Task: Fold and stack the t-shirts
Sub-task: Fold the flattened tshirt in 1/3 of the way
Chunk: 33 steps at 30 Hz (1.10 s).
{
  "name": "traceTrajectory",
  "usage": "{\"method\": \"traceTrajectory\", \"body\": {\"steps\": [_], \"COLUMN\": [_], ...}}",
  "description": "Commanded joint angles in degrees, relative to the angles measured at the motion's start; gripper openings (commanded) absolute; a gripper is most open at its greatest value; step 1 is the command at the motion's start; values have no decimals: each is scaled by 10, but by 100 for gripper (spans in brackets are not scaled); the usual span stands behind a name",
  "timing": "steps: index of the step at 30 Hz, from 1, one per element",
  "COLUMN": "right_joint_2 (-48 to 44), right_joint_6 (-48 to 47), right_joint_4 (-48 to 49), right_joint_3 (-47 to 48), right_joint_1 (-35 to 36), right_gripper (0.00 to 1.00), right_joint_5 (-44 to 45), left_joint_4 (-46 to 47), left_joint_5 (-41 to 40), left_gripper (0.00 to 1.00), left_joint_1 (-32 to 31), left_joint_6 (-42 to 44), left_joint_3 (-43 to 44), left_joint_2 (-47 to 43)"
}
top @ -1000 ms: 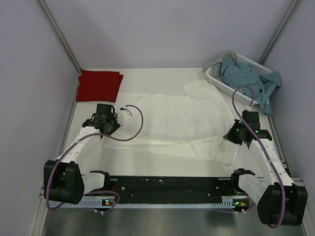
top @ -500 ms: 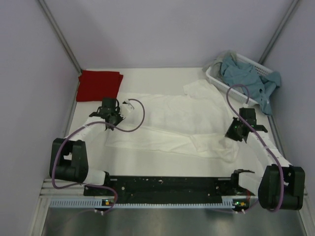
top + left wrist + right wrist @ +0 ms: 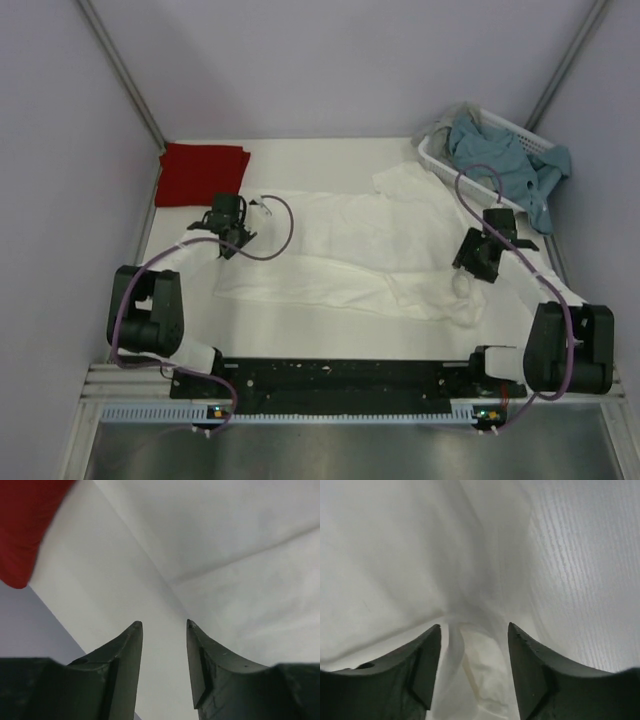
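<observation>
white t-shirt mid-frame, lower edge doubled over | my left gripper, right gripper parted, empty | i'd grip both ends level

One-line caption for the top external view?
Left gripper and right gripper, both open, at opposite ends of the white t-shirt; folded red t-shirt in the far-left corner.

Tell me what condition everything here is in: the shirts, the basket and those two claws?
White t-shirt: lying spread out, near edge folded over, rumpled at its right end.
Dark red t-shirt: folded, lying flat at the far left.
Basket: upright, full.
Blue cloth: crumpled, spilling over the basket's rim.
Left gripper: open, holding nothing.
Right gripper: open, over the white t-shirt.
</observation>
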Motion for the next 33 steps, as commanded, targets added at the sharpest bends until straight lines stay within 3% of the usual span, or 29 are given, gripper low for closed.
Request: {"method": "traceTrajectory", "body": {"steps": [1, 4, 8, 11, 13, 16, 20, 23, 24, 25, 27, 30, 33], "right_joint_2": [30, -1, -92, -143, -165, -187, -163, -122, -110, -105, -109, -118, -87], "right_joint_6": [5, 25, 47, 71, 90, 126, 157, 163, 160, 156, 151, 151, 124], "right_joint_4": [-18, -55, -95, -127, -136, -135, -92, -52, -51, -51, -52, -36, 24], "right_joint_3": [67, 79, 47, 14, -8, -46, -102, -116, -115, -113, -109, -99, -82], "right_joint_1": [-12, -22, -60, -71, -70, -71, -71, -71, -71, -72, -75, -81, -81], "right_gripper": [63, 76, 78, 73, 68, 65, 61, 48, 37, 26, 0, 0, 0], "right_joint_5": [74, 87, 29, -10, -46, -69, -75, -85, -75, -64, -32, 12, -48], "left_joint_4": [57, 10, -92, -155, -173, -123, -76, -68, -61, -50, -37, -60, -102], "left_joint_5": [-85, -45, 122, 195, 197, 173, 198, 215, 213, 207, 188, 163, 134], "left_gripper": [49, 52, 53, 52, 53, 54, 56, 54, 48, 36, 0, 0, 0], "left_joint_1": [1, 1, 0, 0, 0, 0, 0, 0, 0, 0, 0, 1, 1], "left_joint_6": [-11, 10, 114, 217, 256, 278, 293, 290, 289, 287, 283, 276, 267], "left_joint_3": [60, 60, -16, -90, -120, -157, -179, -187, -194, -200, -212, -211, -209], "left_joint_2": [3, -48, -164, -234, -241, -218, -197, -188, -187, -188, -189, -196, -215]}}
